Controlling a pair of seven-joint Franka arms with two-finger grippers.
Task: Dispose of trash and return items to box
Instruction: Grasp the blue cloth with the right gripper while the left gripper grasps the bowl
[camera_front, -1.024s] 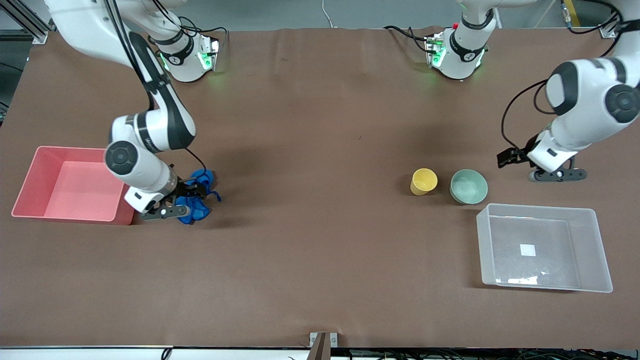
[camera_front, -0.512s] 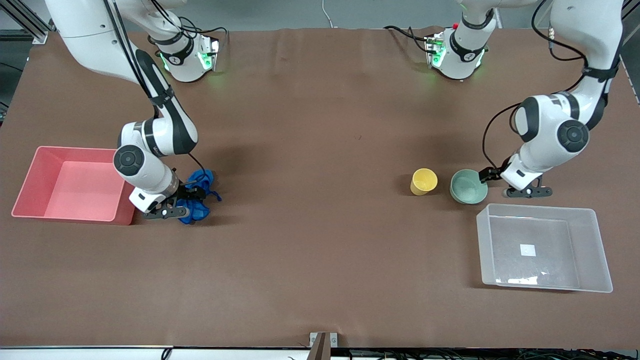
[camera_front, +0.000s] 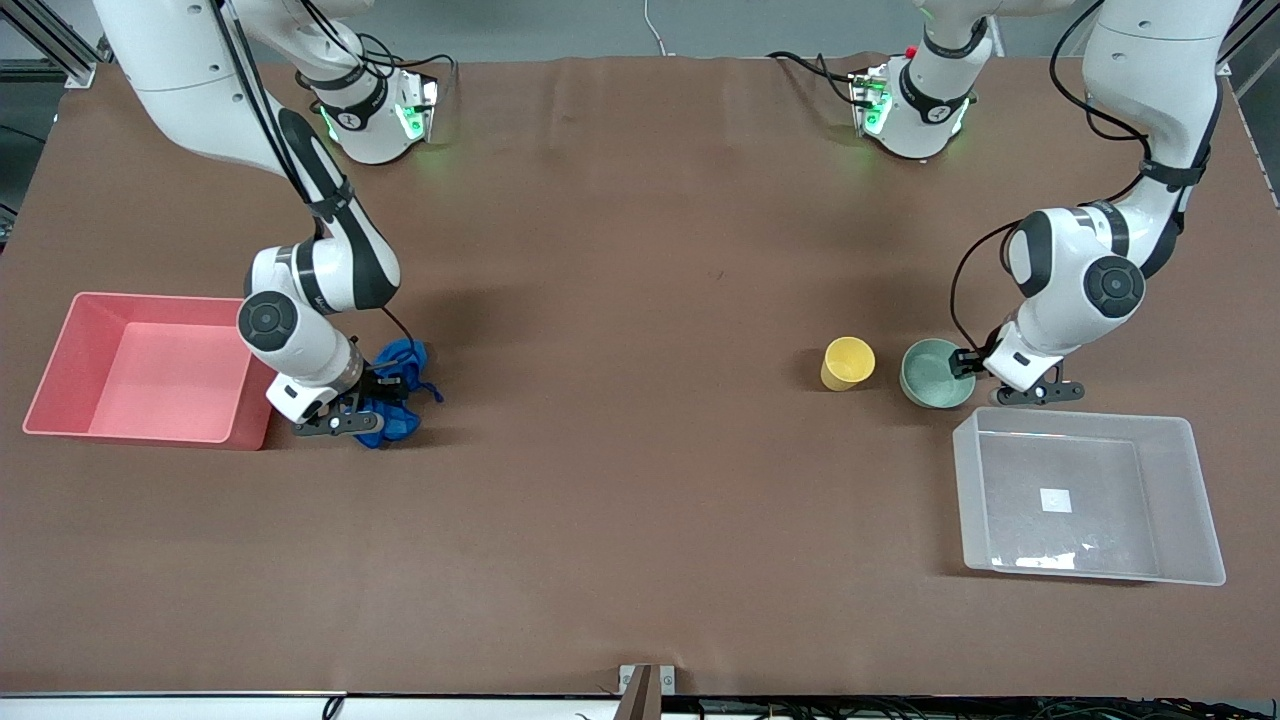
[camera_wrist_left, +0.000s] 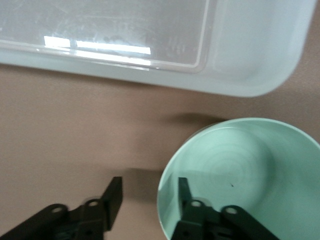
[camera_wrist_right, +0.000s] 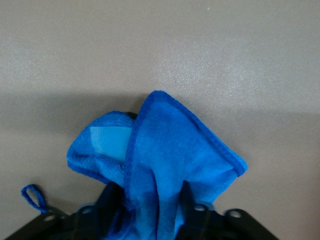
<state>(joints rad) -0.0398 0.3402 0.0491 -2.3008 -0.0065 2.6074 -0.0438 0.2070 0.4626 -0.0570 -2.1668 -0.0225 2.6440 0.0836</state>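
The blue fabric trash (camera_front: 403, 357) lies crumpled on the table beside the pink bin. My right gripper (camera_front: 385, 395) is down on it, open, with one finger on each side of the bunched fabric (camera_wrist_right: 165, 145); its string loop (camera_wrist_right: 31, 196) lies beside it. The yellow cup (camera_front: 848, 362) and the mint bowl (camera_front: 930, 375) stand side by side. My left gripper (camera_front: 962, 368) is open astride the bowl's rim, one finger inside the bowl (camera_wrist_left: 250, 170) and one outside. The clear box (camera_front: 968, 490) stands nearer the front camera than the bowl.
The pink bin (camera_front: 150, 298) stands at the right arm's end of the table, touching distance from the right wrist. The clear box's corner (camera_wrist_left: 250, 60) is close to the bowl and the left gripper (camera_wrist_left: 148, 192). Brown cloth covers the table.
The left arm has come almost straight down onto the bowl's rim. The right gripper has settled a little lower around the fabric.
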